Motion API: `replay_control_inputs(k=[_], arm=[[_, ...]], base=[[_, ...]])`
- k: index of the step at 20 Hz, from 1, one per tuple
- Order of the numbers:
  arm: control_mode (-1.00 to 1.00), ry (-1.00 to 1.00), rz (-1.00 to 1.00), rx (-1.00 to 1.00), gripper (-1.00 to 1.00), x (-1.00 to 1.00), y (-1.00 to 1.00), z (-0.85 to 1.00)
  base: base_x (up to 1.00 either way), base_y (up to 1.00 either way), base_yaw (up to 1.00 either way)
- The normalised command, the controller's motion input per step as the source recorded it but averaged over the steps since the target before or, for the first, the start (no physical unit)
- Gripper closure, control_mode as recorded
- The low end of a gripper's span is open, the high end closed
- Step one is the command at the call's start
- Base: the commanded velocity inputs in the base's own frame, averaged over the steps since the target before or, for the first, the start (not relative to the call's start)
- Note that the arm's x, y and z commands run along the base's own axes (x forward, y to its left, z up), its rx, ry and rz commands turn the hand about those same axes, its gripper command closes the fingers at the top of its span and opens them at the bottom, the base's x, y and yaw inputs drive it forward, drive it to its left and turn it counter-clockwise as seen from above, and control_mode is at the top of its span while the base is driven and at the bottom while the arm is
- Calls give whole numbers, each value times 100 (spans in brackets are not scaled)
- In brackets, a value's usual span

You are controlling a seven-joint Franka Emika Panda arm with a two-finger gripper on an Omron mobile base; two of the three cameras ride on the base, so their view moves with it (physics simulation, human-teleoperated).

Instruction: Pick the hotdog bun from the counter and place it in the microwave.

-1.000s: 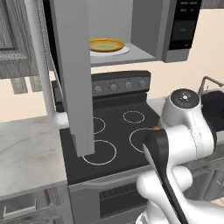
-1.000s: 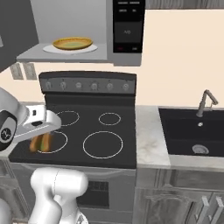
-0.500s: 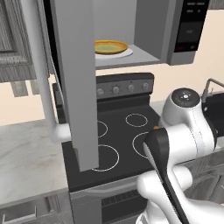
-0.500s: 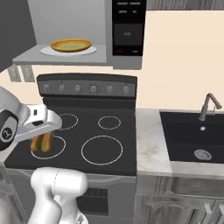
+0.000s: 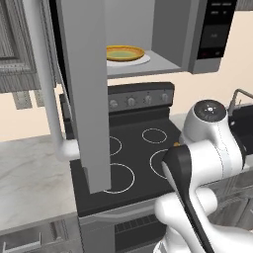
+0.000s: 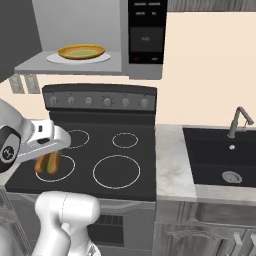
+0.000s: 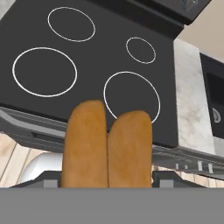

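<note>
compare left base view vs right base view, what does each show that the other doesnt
Left base view alone: the microwave door open, its bar handle, and the counter left of the stove. Right base view alone: the gripper holding the bun. Both: stovetop, part of the sink, faucet, yellow dish inside the microwave, black control panel.
</note>
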Motion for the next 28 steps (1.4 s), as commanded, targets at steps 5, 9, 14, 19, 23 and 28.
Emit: replay_control_inputs(k=[5, 9, 14, 19, 23, 28], arm=[[-100, -4, 0, 3, 100, 5, 0, 20], [-100, -17, 0, 11, 100, 37, 3, 88], [-100, -20, 1, 15, 100, 68, 28, 83], [-100, -35, 6, 12, 100, 73, 29, 80], [-100, -38, 12, 8, 100, 33, 26, 71], [-100, -33, 5, 17, 100, 33, 11, 65]], base=[[0, 0, 0], [0, 0, 0], [0, 0, 0], [0, 0, 0], [0, 0, 0], [0, 0, 0]])
